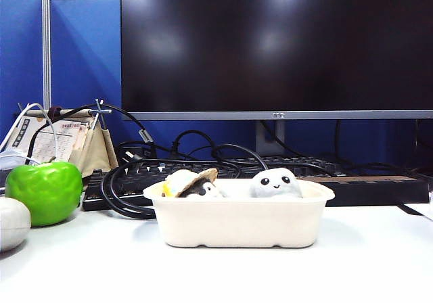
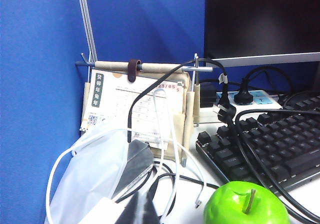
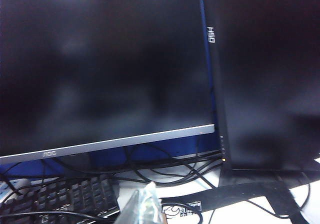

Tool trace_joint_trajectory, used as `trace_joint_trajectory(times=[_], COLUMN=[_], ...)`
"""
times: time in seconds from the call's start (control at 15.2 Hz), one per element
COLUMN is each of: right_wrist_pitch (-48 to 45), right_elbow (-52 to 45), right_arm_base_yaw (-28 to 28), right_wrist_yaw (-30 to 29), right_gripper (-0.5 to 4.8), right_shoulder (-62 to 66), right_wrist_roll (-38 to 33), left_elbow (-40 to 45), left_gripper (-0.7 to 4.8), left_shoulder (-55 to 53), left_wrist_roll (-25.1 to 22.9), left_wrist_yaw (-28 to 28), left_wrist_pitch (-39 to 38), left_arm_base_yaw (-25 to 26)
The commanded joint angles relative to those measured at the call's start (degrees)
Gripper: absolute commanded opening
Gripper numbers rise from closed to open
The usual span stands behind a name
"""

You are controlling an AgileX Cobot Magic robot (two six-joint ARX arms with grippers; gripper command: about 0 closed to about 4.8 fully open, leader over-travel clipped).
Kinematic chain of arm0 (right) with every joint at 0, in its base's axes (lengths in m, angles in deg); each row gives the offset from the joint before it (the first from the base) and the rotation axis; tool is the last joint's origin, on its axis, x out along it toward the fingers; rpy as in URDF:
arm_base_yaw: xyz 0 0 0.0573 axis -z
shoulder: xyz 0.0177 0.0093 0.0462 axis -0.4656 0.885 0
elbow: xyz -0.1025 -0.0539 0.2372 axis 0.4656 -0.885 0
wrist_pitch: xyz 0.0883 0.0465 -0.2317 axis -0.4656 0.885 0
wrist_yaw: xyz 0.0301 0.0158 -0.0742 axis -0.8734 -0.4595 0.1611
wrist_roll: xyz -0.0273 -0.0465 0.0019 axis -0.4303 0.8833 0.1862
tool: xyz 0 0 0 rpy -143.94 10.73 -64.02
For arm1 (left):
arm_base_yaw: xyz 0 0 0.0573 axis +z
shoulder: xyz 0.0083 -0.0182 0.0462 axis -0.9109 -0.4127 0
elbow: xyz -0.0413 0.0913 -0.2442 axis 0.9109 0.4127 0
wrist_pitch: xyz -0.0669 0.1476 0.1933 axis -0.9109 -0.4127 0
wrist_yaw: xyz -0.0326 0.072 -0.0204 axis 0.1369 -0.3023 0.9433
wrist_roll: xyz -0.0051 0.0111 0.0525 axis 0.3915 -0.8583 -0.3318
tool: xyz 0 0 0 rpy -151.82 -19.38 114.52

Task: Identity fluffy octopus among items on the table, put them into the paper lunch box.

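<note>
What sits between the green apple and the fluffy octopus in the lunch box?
In the exterior view, the straw-hatted plush lies in the paper lunch box, between the green apple and the fluffy octopus. Bare table separates apple and box.

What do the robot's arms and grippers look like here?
Little shows: the exterior view has no arm. The left gripper, near the green apple, is a dark grey, glossy, angular wedge. The right gripper, near the keyboard, is a pale, shiny, blurred tip. No markings are legible.

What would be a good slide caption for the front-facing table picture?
Grey fluffy octopus and a straw-hatted plush sit in the paper lunch box, green apple alongside; no gripper in sight.
</note>
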Motion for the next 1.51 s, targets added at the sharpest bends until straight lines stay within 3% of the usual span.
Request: trace_joint_trajectory(times=[0.07, 0.46, 0.86, 1.51], right_wrist_pitch=[-0.90, 0.87, 11.13, 10.62], right_elbow=[-1.70, -5.40, -5.51, -7.23], right_arm_base_yaw=[-0.02, -0.02, -0.02, -0.04], right_wrist_yaw=[-1.86, -12.50, -12.55, -12.52], right_gripper=[-0.01, -0.01, -0.01, -0.01], right_shoulder=[-0.15, -0.17, -0.17, -0.17], right_wrist_roll=[-0.04, 0.00, 0.22, 2.69], left_elbow=[-0.02, -0.02, -0.02, -0.02], left_gripper=[-0.05, -0.05, -0.05, -0.05], left_shoulder=[0.13, 0.13, 0.13, 0.13], left_wrist_roll=[-0.04, -0.04, -0.04, -0.04], left_wrist_yaw=[0.00, 0.02, 0.02, 0.02], left_wrist_pitch=[0.52, 0.52, 0.52, 0.52], left_arm_base_yaw=[0.07, 0.07, 0.07, 0.07])
